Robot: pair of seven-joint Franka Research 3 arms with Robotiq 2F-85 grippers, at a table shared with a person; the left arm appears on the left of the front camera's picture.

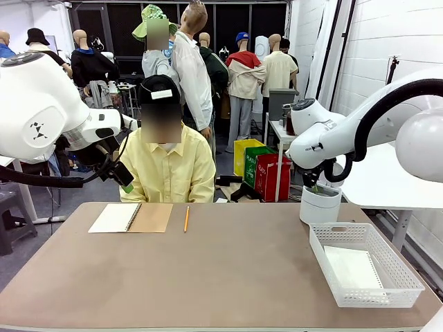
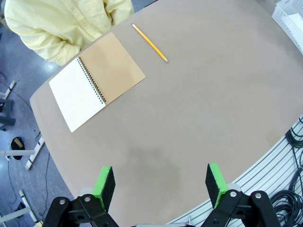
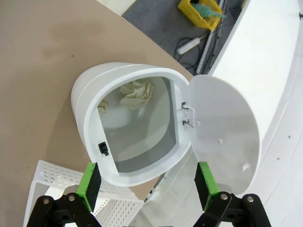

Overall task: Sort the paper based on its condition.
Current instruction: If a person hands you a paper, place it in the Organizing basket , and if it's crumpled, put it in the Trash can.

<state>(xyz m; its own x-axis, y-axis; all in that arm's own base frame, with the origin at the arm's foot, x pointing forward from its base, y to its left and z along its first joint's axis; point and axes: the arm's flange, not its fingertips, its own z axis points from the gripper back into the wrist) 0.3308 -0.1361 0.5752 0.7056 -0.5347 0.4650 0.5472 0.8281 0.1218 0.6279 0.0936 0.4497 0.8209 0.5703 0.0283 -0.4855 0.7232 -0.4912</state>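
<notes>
A crumpled ball of paper [image 3: 136,92] lies inside the white bin [image 3: 90,101], whose hinged lid [image 3: 227,137] stands open. My right gripper [image 3: 147,179] hangs open right above the bin's mouth with nothing between its green pads; in the front view the right gripper [image 1: 315,185] sits just over the bin [image 1: 320,206] at the far right. A flat white sheet of paper [image 1: 353,267] lies in the white mesh basket [image 1: 405,287]. My left gripper [image 2: 159,184] is open and empty, raised over the table's near left part, and the left gripper [image 1: 123,177] appears high at the left.
A spiral notebook [image 1: 131,217] lies open at the far left with a pencil [image 1: 186,218] beside it, in front of a seated person in a yellow shirt [image 1: 169,169]. The notebook [image 2: 97,80] and pencil [image 2: 149,42] lie far ahead of my left gripper. The basket [image 3: 52,176] adjoins the bin.
</notes>
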